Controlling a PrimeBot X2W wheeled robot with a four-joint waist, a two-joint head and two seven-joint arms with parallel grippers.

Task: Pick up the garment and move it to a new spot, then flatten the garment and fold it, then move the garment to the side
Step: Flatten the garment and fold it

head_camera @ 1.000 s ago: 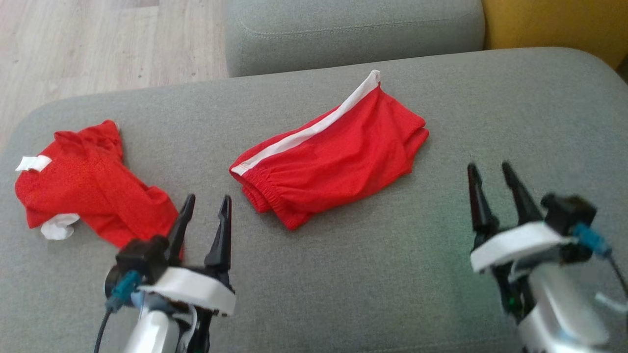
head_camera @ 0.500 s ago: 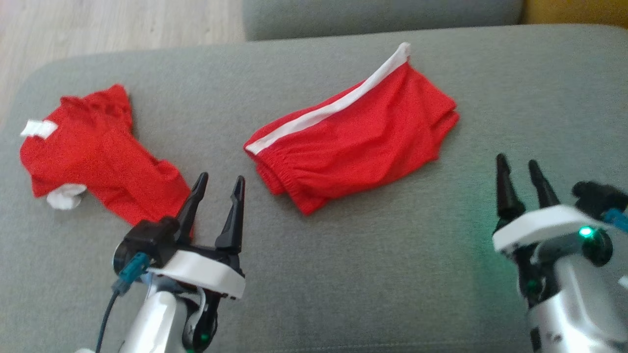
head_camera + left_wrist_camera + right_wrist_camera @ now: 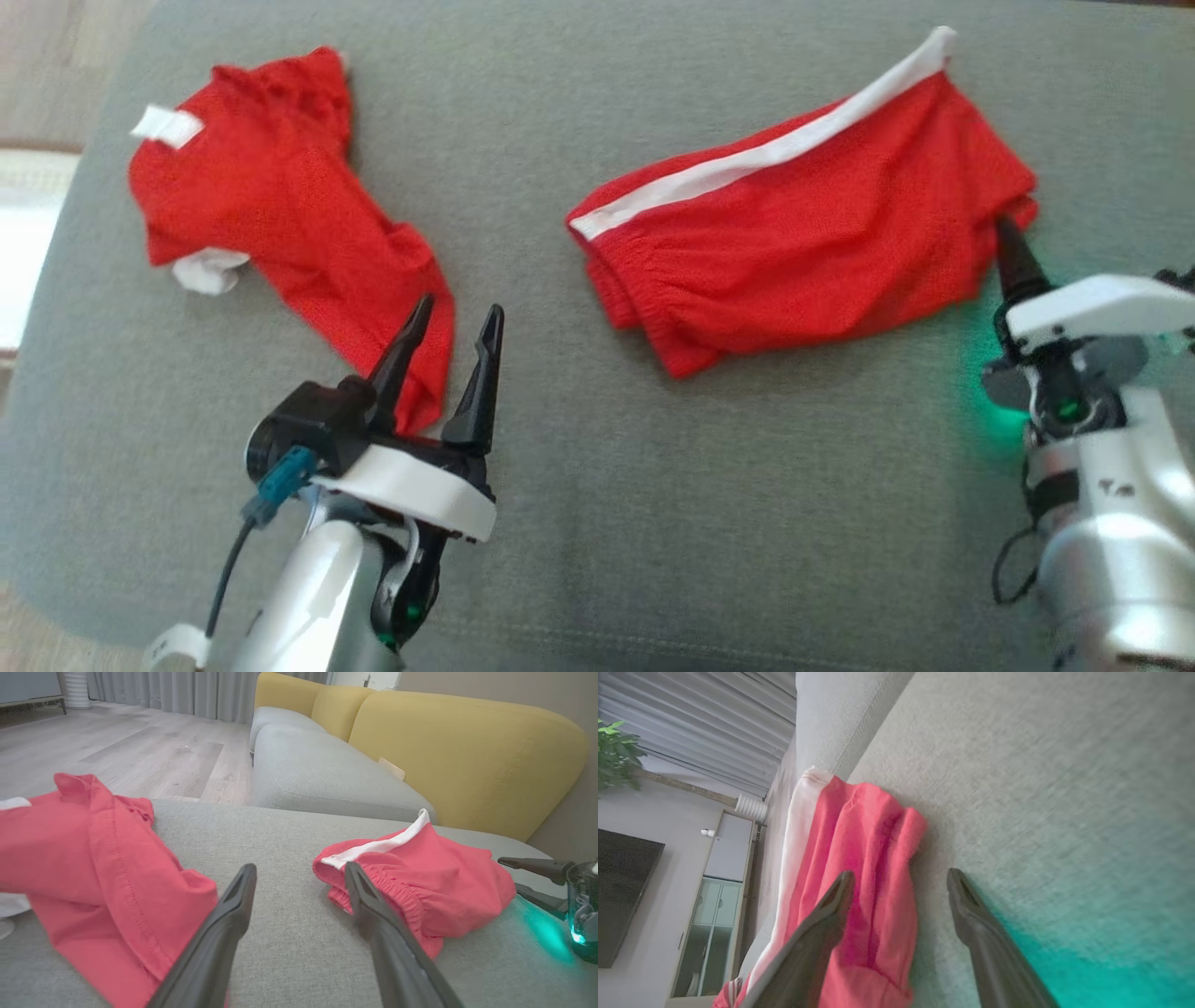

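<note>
Red mesh shorts (image 3: 803,243), probably light and limp, lie just ahead of the right gripper (image 3: 901,873), jaws spread; the near hem (image 3: 1013,191) looks best to pinch; left gripper (image 3: 461,304) likewise gapes, empty.

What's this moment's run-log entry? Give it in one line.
stage: pre-grasp | left gripper: open, beside crumpled red garment | right gripper: open, astride red shorts edge | held: nothing

shorts (image 3: 803,252): matt mesh cloth | sofa (image 3: 653,523): matt woven fabric | floor (image 3: 140,756): smooth wood
</note>
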